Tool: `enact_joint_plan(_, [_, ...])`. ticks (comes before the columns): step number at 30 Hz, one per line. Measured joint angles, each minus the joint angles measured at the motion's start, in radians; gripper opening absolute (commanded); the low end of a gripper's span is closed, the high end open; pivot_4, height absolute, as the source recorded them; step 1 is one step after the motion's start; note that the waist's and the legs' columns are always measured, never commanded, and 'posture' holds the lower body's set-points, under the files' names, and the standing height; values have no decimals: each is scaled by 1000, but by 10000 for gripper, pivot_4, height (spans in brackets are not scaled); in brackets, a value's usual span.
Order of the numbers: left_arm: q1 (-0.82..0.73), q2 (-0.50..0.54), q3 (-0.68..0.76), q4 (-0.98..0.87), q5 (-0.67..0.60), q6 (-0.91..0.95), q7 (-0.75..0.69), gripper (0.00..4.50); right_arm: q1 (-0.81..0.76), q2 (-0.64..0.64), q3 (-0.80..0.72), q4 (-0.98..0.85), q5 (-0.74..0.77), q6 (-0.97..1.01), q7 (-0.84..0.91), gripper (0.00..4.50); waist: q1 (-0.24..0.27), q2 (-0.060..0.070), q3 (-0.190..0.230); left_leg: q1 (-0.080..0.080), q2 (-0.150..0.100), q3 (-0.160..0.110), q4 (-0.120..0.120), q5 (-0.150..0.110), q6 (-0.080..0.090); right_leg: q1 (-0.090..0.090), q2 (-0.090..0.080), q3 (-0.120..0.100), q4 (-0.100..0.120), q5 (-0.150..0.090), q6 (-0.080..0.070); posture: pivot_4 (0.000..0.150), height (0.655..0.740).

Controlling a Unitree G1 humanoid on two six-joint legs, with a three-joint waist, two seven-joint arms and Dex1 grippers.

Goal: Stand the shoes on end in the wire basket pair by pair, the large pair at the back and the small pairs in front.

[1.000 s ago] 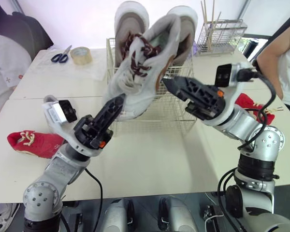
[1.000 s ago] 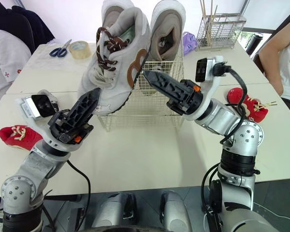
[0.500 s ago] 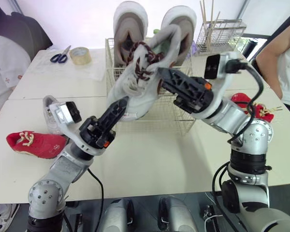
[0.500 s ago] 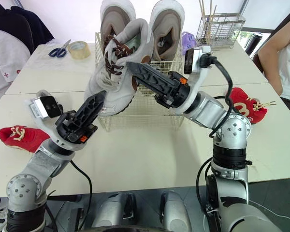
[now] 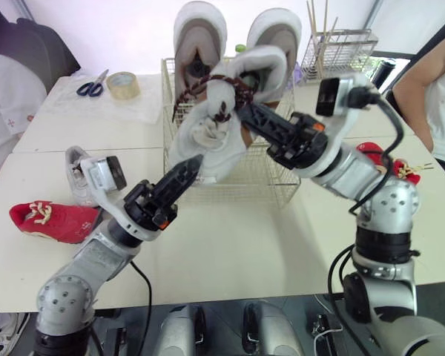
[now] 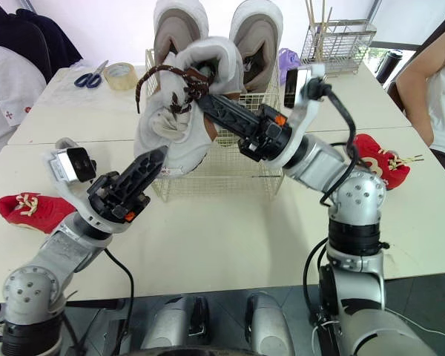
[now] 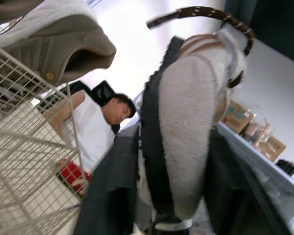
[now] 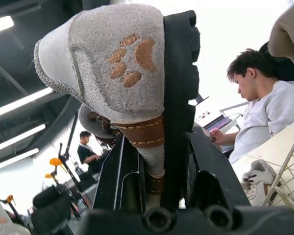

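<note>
- Right hand [image 5: 252,117]: fingers clamped across the middle of the grey shoe [image 5: 211,141], which hangs toe-down at the front edge of the wire basket [image 5: 274,185].
- Left hand [image 5: 190,167]: fingers opening at the toe end of the same shoe, below the right hand.
- Beyond both hands, two grey shoes [image 5: 199,41] stand on end at the back of the basket.
- A red shoe [image 5: 48,221] lies on the tabletop [image 5: 230,237], outboard of the left hand and well apart from it.
</note>
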Motion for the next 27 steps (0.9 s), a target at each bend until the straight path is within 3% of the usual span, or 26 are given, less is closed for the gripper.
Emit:
enact_joint_plan(3, [76,227,89,-31,95,70,-43,28081,-174,-166,-14,141,-139,-60,204,3918,-1,1,1,-3,0,1,-1,0,0,-5,1,0,0,0,0,1500,7400])
enact_joint_plan(6, [101,319,191,-43,102,87,-70,28081,-290,-244,-16,278,-278,-157,381,3918,1,1,1,-3,1,1,-3,0,0,-4,1,-1,-3,0,0,1500,7400])
enact_joint_plan(10, [88,434,288,-100,90,102,-48,28081,-428,-282,126,579,-567,-376,658,3918,-4,1,1,-3,1,3,-3,0,-1,-5,0,1,-4,0,0,1500,7400])
enact_joint_plan(18, [99,457,305,-177,41,99,39,28081,-525,-252,232,984,-910,-705,903,3918,-3,1,2,-5,1,5,-3,3,-6,-6,0,2,-4,0,0,1500,7400])
enact_joint_plan(27, [145,455,303,-193,33,99,57,28081,-549,-195,227,1189,-1033,-759,1000,3918,-4,1,2,-4,1,6,-3,4,-7,-6,0,2,-3,0,0,1500,7400])
